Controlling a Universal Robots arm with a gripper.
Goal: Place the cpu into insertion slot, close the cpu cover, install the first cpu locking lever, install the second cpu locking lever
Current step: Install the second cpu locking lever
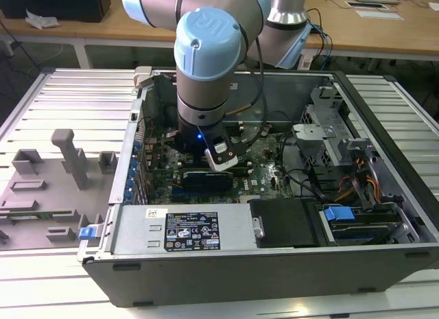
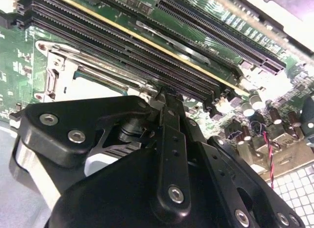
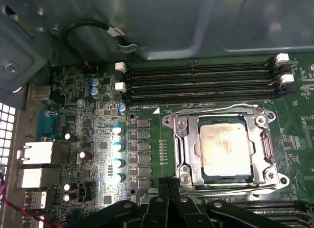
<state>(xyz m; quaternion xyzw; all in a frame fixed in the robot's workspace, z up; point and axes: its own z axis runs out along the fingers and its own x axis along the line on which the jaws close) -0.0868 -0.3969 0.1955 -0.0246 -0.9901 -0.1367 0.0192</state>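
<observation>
The cpu [image 3: 228, 149], a pale tan square chip, lies flat in the insertion slot [image 3: 182, 178], whose contact field is hidden beneath it. The silver cpu cover [image 3: 189, 139] is down around the chip, which shows through its window. One thin wire lever [image 3: 221, 110] lies along the socket's side by the memory slots. Another lever [image 3: 235, 187] lies along the side nearest my gripper [image 3: 169, 189]. The gripper's black fingers look shut, tips at that socket edge. In the second wrist view the gripper [image 2: 164, 95] reaches the cover's [image 2: 56, 66] corner. My arm's wrist [image 1: 202, 120] stands low inside the case.
Long black memory slots [image 3: 196, 81] run beside the socket. A row of capacitors [image 3: 117, 154] and rear ports [image 3: 37, 154] sit on its other side. The grey case wall [image 3: 171, 27] and a black cable [image 3: 83, 32] are close. Grey fixture blocks [image 1: 68, 161] stand at the exterior view's left.
</observation>
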